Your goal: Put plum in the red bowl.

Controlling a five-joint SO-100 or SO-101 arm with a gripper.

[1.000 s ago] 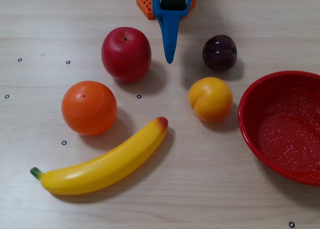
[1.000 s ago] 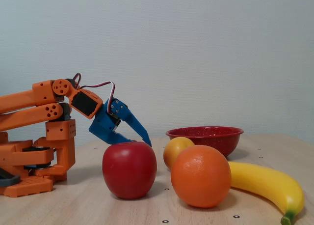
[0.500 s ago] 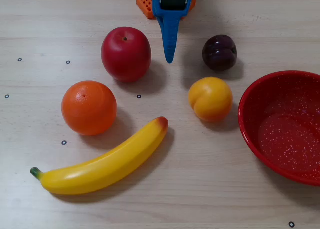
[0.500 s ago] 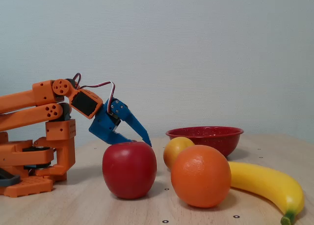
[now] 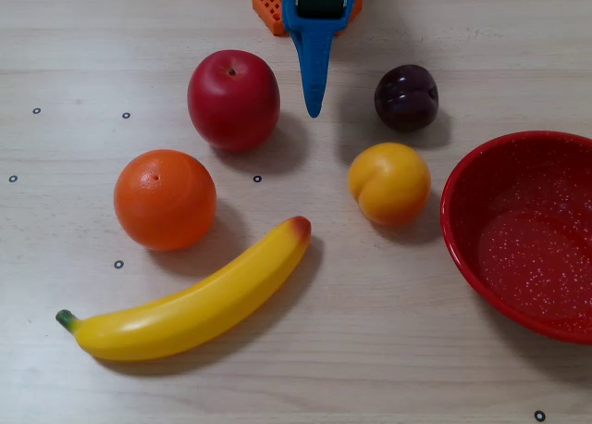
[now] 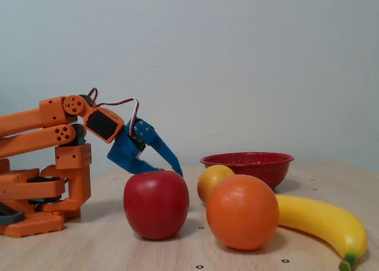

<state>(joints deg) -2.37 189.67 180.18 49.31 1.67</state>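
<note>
In the fixed view the plum is hidden behind the nearer fruit; the overhead view shows it point(image 5: 406, 97) resting on the counter point(image 5: 92, 35), at about 11 o'clock from the red bowl point(image 5: 462, 230), whose right side the frame cuts off. The blue tool point(image 5: 314, 109) points down between the apple point(image 5: 233, 100) and the plum, touching neither, its fingers together. One apple, one orange point(image 5: 165, 199), one peach point(image 5: 388, 182), one banana point(image 5: 194, 304), one plum.

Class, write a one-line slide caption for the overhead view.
Blue gripper poised between apple and plum, red bowl empty at right.
</note>
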